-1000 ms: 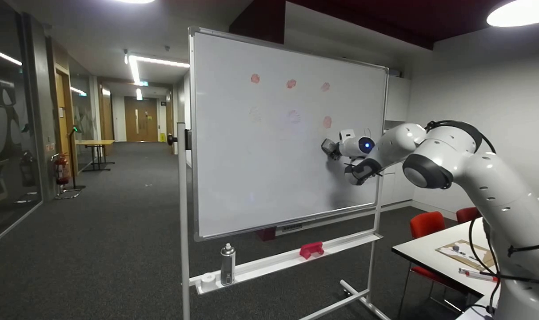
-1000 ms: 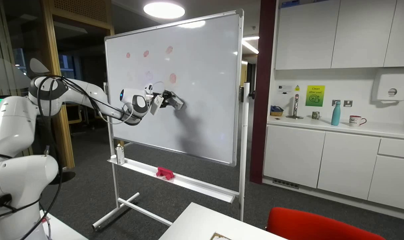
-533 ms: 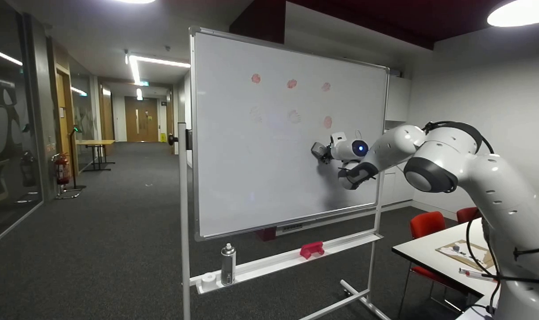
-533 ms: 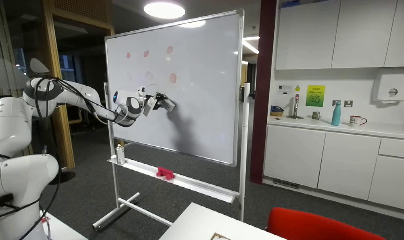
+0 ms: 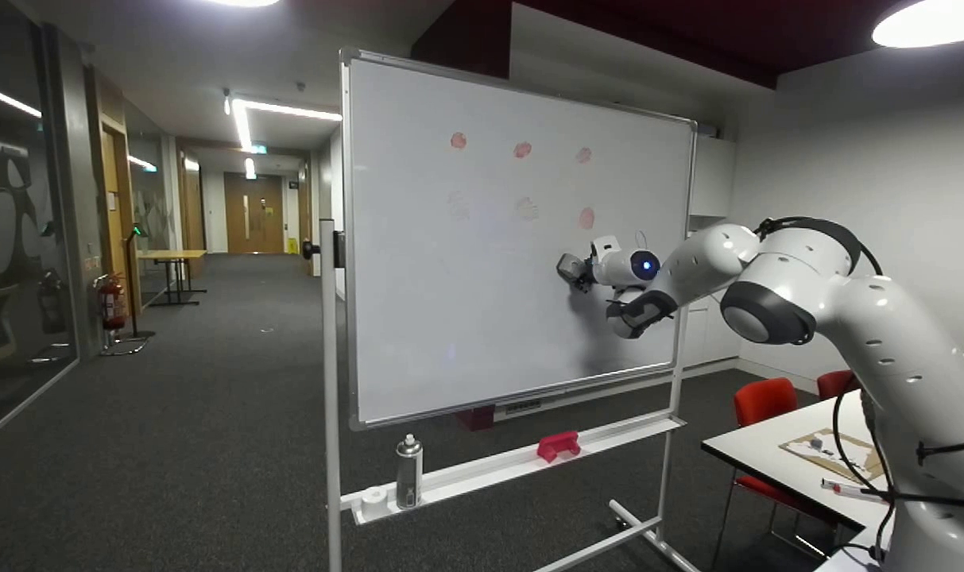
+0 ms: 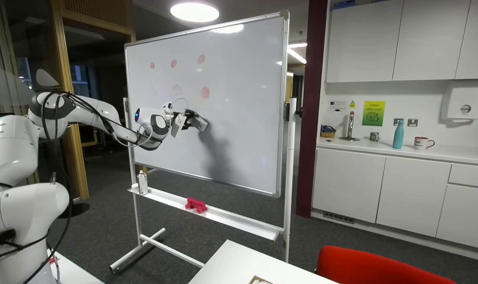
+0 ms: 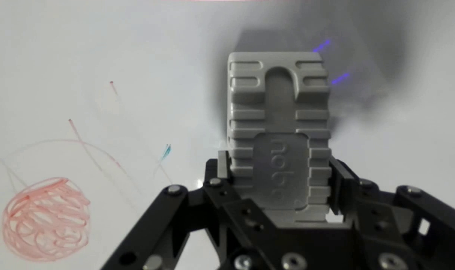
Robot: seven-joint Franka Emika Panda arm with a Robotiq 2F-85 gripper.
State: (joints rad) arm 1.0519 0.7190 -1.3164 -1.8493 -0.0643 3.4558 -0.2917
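My gripper (image 7: 280, 173) is shut on a grey ribbed eraser (image 7: 280, 116) marked "nobo", with a finger on each long side. The eraser also shows tilted in both exterior views (image 5: 569, 268) (image 6: 199, 124). It is at or very close to the whiteboard (image 5: 466, 334); I cannot tell whether its underside touches. In the wrist view a red scribble (image 7: 47, 225) lies to the lower left, with a small blue mark (image 7: 166, 152) and thin lines nearer. In an exterior view a red scribble (image 5: 586, 218) is just above the gripper. Two fainter scribbles (image 5: 527, 208) stand left of it.
Three red scribbles (image 5: 522, 149) form the board's upper row. Below the board, a ledge (image 5: 482, 475) bears a red holder (image 5: 559, 446), a spray can (image 5: 408, 477) and a small white object (image 5: 373, 502). A white table (image 6: 239, 262) and red chair (image 6: 372, 266) stand in front.
From one second to half a second ago, the gripper and eraser moved left and slightly down along the board. Since then they have hardly moved. The grip is the same.
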